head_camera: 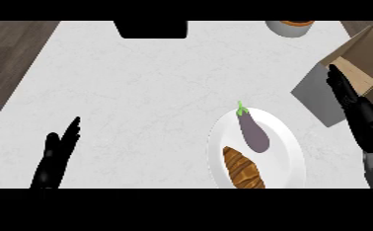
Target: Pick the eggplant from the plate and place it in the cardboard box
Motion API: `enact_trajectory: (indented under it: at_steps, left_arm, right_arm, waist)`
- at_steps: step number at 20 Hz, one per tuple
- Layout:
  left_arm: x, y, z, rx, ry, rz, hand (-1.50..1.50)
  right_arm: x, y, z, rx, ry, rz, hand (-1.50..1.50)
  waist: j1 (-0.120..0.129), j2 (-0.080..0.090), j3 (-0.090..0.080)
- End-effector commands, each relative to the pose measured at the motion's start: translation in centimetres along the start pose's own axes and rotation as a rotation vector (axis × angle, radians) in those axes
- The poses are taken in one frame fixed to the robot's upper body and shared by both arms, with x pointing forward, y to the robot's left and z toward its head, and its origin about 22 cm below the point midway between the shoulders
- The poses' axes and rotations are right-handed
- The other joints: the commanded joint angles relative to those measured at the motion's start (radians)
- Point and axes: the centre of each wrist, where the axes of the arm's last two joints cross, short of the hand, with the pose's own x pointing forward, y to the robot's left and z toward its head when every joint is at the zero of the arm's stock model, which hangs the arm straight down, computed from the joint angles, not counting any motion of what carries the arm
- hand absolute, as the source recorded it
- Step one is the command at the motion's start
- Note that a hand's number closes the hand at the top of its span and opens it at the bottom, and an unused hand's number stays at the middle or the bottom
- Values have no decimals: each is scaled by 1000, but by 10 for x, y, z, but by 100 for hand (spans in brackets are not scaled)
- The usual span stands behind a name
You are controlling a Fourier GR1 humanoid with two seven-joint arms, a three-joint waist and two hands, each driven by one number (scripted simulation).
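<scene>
The eggplant [253,133] lies on the plate [285,146], in the plate's upper half, with its green stem toward the far side of the counter [146,92]. No hand touches it. Just below it on the same plate lies a brown croissant [243,169]; the two are very close, but I cannot tell if they touch.

The box [357,47] stands to the upper right of the plate, at the right edge of the view, and one grey flap [315,93] hangs out toward the plate.

The right hand [354,110] is at the right edge, partly in front of the box and to the right of the plate. Its fingers are straight and close together, pointing away from the robot, and they hold nothing.

The left hand [51,162] rests at the lower left, well apart from the plate, with fingers straight, slightly spread, and empty.

At the far edge stand a pale round pot [290,28] and a black block [151,29].
</scene>
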Motion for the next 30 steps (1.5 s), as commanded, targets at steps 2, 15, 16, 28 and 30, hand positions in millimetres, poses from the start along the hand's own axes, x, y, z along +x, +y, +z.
enact_trajectory:
  at_steps: [2,15,16,28,30]
  left_arm:
    - [40,-6,-2,38,-188,-51,0]
    - [96,-11,-31,-90,-419,-175,0]
    - [82,-12,-30,-73,-423,-168,0]
    - [82,-25,-35,-96,-430,-174,0]
    - [98,-26,-36,-109,-462,-192,0]
  right_arm:
    - [12,-35,3,55,-67,-16,-150]
    - [0,-98,32,93,-182,350,-150]
    - [12,-88,32,153,-173,400,-150]
    - [152,-33,32,406,92,668,-150]
    - [163,-24,28,425,133,741,-150]
  waist:
    - [-38,47,-30]
    - [-46,50,-31]
    - [-45,49,-33]
    - [-27,51,-34]
    - [-16,53,-34]
